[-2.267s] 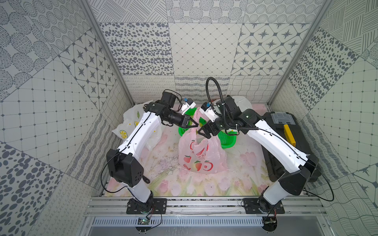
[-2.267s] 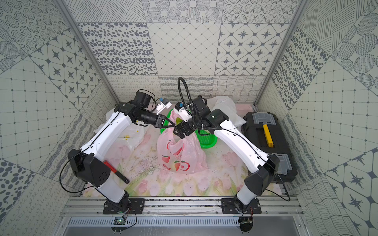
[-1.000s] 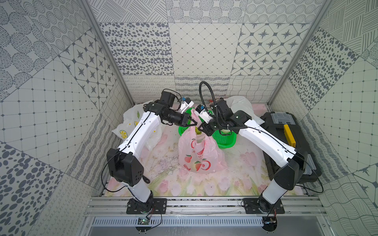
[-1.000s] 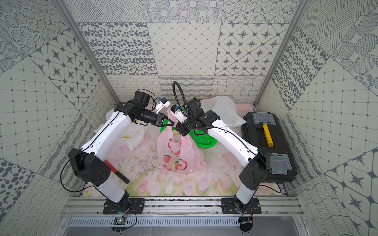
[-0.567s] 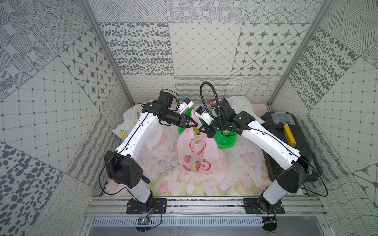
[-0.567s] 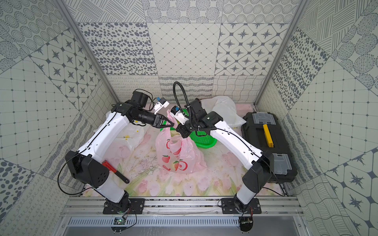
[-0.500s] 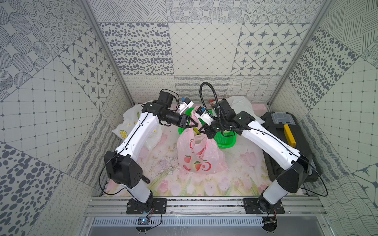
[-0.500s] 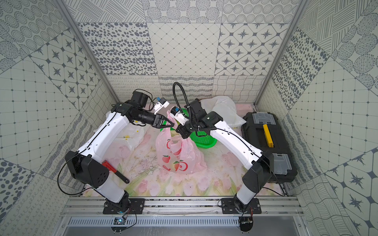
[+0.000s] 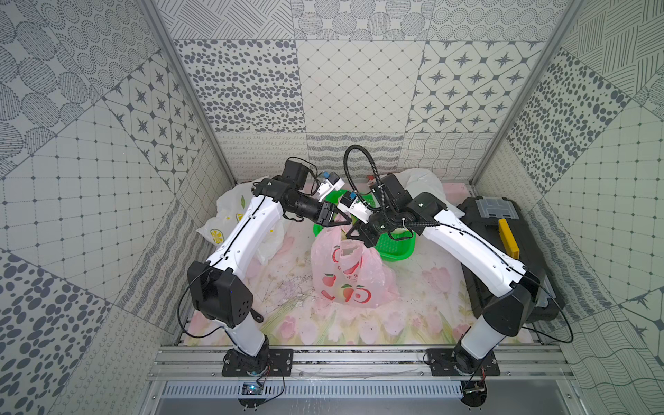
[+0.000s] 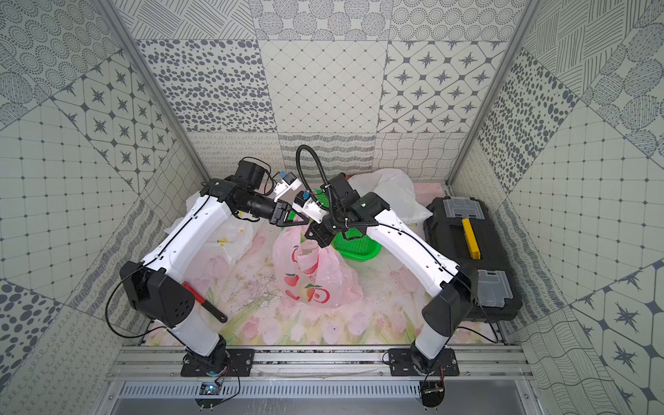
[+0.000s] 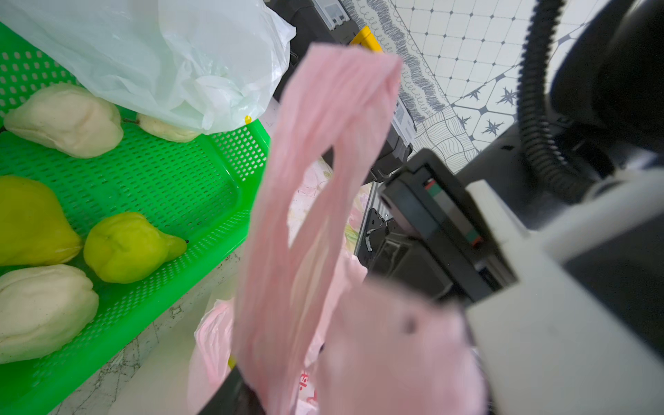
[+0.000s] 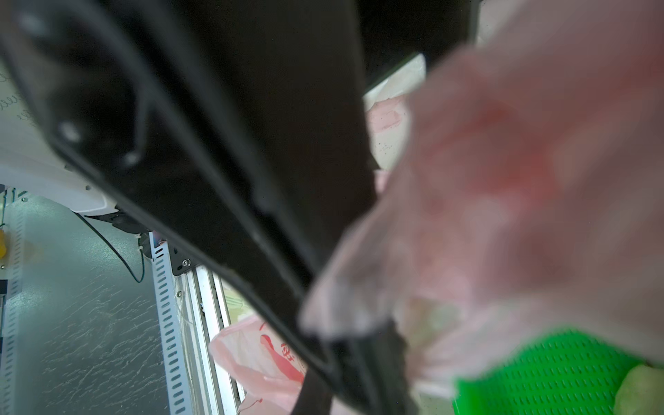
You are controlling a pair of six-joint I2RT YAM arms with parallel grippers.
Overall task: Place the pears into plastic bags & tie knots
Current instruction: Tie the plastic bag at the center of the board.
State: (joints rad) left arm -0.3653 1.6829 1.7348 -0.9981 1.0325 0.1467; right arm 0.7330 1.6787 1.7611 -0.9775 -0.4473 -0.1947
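Note:
The pink bag [image 9: 346, 276] [image 10: 312, 273] with red fruit prints stands mid-table. My right gripper [image 9: 355, 233] [image 12: 373, 345] is shut on bunched plastic at the bag's top. My left gripper [image 9: 345, 220] [image 11: 298, 341] is open just above the bag. One pink handle loop [image 11: 323, 143] rises between its jaws, and plastic drapes over one finger. Several pears, cream [image 11: 64, 118] and green [image 11: 129, 248], lie in the green basket [image 9: 395, 248] [image 11: 179, 179]. The lemon-print bag [image 9: 230, 215] sits at the left. The plain white bag [image 9: 424, 187] [image 11: 161, 61] lies behind the basket.
A black toolbox [image 9: 503, 230] [image 10: 467, 230] with a yellow latch fills the right side of the table. A red-handled tool [image 10: 201, 301] lies by the left arm's base. The patterned walls close in on three sides.
My left gripper has opened, letting go of the pink bag's handle, and has drawn back slightly. The right gripper has closed at the bag's top.

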